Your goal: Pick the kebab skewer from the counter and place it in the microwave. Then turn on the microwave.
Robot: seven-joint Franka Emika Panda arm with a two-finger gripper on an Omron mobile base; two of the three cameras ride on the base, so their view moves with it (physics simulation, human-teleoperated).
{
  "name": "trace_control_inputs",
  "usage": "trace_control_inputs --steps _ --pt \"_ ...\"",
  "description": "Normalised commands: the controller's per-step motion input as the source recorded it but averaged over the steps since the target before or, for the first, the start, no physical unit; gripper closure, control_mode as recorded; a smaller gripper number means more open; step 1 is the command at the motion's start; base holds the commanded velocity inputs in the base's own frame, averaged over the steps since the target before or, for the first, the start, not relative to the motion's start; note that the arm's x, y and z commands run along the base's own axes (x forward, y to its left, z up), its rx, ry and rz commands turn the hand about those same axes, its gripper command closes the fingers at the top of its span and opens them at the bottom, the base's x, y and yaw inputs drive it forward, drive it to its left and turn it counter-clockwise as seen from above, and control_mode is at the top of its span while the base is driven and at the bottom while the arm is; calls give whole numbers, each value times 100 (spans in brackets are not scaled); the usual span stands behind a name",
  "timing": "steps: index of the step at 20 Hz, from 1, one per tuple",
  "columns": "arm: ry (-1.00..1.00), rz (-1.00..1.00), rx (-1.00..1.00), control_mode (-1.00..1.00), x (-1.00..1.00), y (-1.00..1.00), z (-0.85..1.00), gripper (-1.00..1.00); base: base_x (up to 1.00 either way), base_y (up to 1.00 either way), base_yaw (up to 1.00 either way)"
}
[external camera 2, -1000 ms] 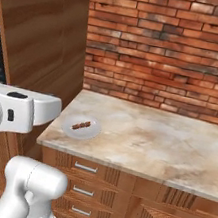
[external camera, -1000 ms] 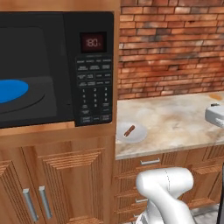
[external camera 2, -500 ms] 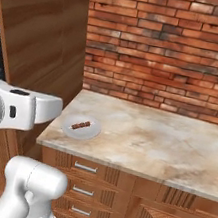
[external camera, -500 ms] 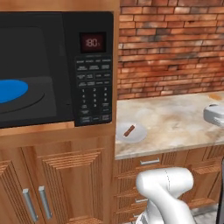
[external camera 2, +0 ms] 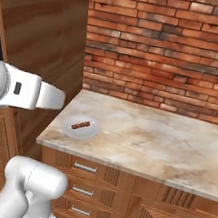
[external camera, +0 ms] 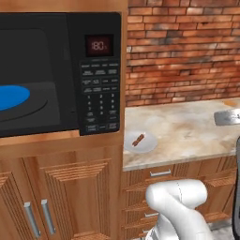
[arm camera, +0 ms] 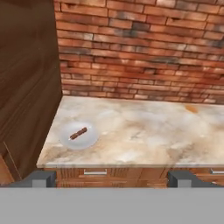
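The kebab skewer [external camera: 138, 139], a short stick with brown chunks, lies on a small grey dish [external camera: 146, 145] at the left end of the counter [external camera: 187, 129]. It also shows at the counter's near left corner from the other side, skewer [external camera 2: 81, 124], and from the hand, skewer [arm camera: 78, 133]. The black microwave [external camera: 61, 75] sits in the wooden cabinet just left of the counter, with a blue round plate [external camera: 10, 96] showing inside and a red display [external camera: 99, 45]. My gripper [arm camera: 111, 179] hangs in front of the counter, well back from the skewer, open and holding nothing.
A red brick wall [external camera 2: 162, 49] backs the counter. A tall wooden cabinet side [arm camera: 26, 87] borders the counter's left end. A small orange item [arm camera: 191, 108] lies near the wall at the right. Drawers with metal handles [external camera 2: 86, 168] run under the slab.
The arm's white link has lifted a little in the right base view. The skewer and its dish have stayed put, and the jaws remain open.
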Motion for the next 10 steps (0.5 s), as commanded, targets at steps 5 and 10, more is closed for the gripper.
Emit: trace_control_inputs --steps 5,10 --pt "33 -1 0 -100 0 0 0 -100 0 0 0" --pt "20 -1 2 -100 0 0 -9 -100 0 0 0"
